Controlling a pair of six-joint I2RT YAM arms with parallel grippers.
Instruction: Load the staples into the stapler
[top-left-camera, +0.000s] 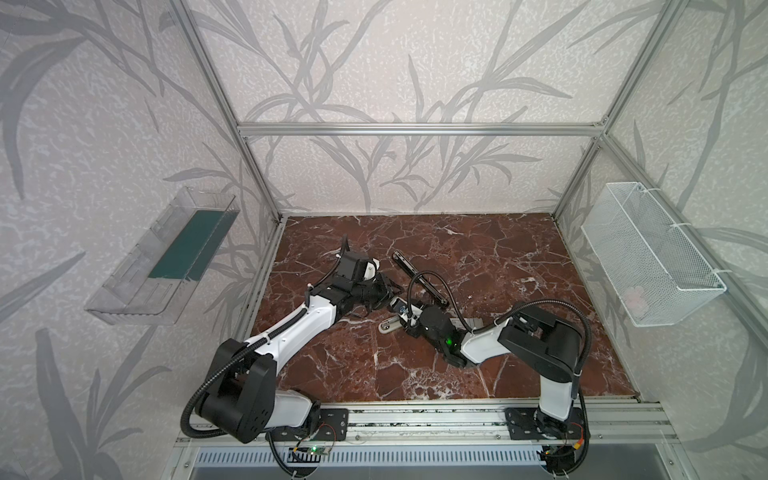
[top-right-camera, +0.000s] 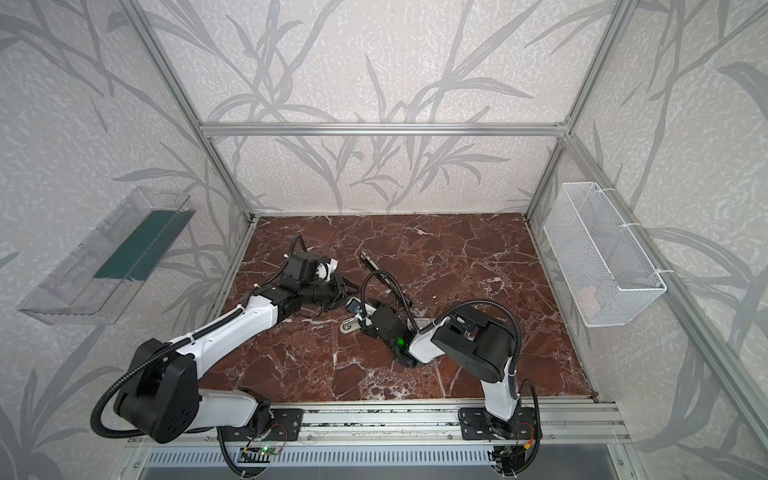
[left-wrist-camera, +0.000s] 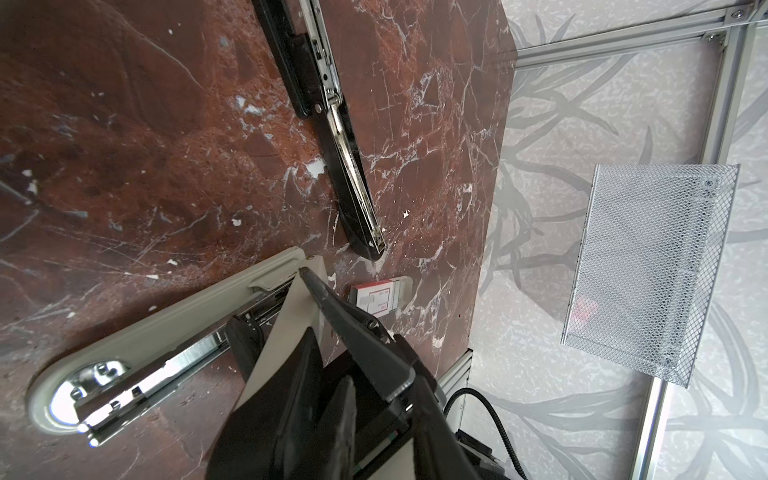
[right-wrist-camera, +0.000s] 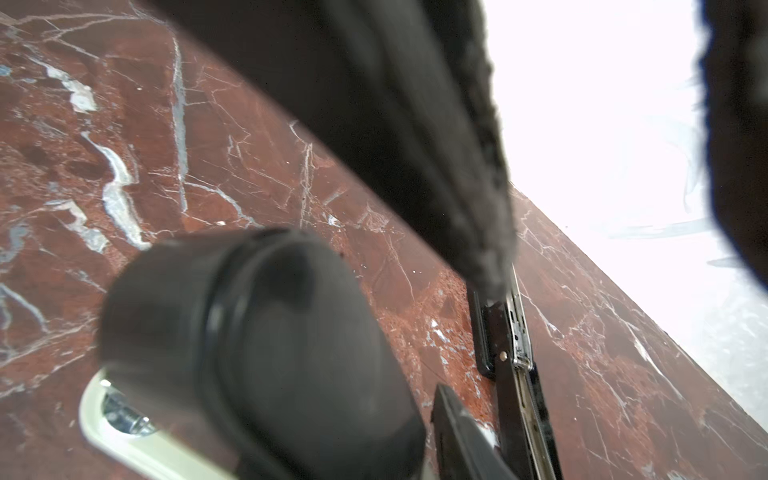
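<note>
Our left gripper (right-wrist-camera: 615, 257) hangs open, empty; our right gripper (left-wrist-camera: 307, 303) straddles the raised lid of the beige stapler (left-wrist-camera: 145, 340), grip we cannot tell. The black stapler (left-wrist-camera: 345, 174) lies opened on the marble table (left-wrist-camera: 124, 166), staple box (left-wrist-camera: 376, 297) near its tip

The black stapler (left-wrist-camera: 332, 137) lay opened out flat on the red marble worktop (left-wrist-camera: 124, 166), its silver rail (left-wrist-camera: 357, 195) exposed. Just past its tip sat a small white box with red print (left-wrist-camera: 376, 297), near the worktop edge below the wall that carried the white mesh basket (left-wrist-camera: 648, 270). A beige-grey stapler (left-wrist-camera: 137, 345) lay open close by, its chrome rail showing and its lid (left-wrist-camera: 286, 332) raised. Blurred dark fingers (left-wrist-camera: 299, 399) overlapped that lid; whether they gripped it could not be told.
</note>
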